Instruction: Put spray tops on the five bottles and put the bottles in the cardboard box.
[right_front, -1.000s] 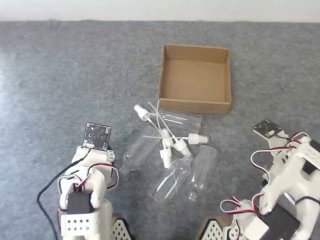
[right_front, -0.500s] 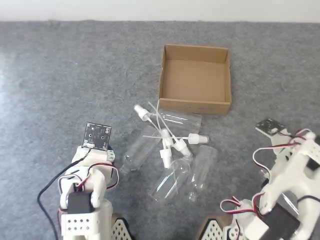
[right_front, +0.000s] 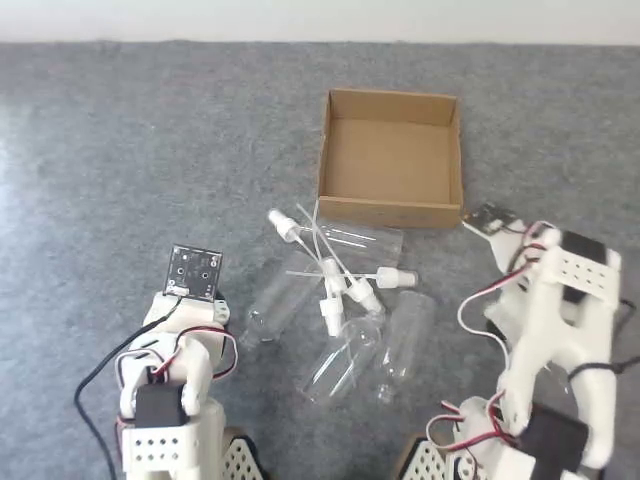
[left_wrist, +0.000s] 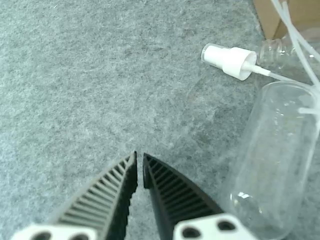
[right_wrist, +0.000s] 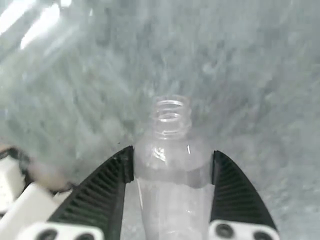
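**A:** Gripping anything on the right?

**B:** Yes. My right end effector (right_wrist: 171, 152) is clamped on a clear bottle (right_wrist: 172, 195), with one dark finger on each side of its shoulder. The threaded neck is bare, with no top on it, and it points away from my wrist over the grey worktop (right_wrist: 260, 75).

**A:** And the left one?

**B:** My left end effector (left_wrist: 139, 156) holds nothing. Its two ribbed fingers are pressed almost together, with only a thin slit between the tips, above bare worktop. Near it a second bottle (left_wrist: 270, 160) lies on its side. Past that is a loose white spray top (left_wrist: 227, 60), its thin tube running out toward the bottle.

**A:** Where is everything else?

**B:** In the high view, four bottles (right_front: 345, 360) lie on their sides in a loose heap at the middle of the worktop. Several white spray tops (right_front: 398, 278) are mixed in among them, their tubes crossing over the clear plastic. I see no top fitted on any neck.

**A:** And the box?

**B:** The cardboard box (right_front: 390, 212) stands open side up on the far side of the heap. One bottle lies along its front wall, just beside it, and all the bottles are outside it. My left arm (right_front: 180, 370) sits on the near side, to the left of the heap. My right arm (right_front: 550, 320) is to the right of the heap, and its wrist is close to the box's near right corner.
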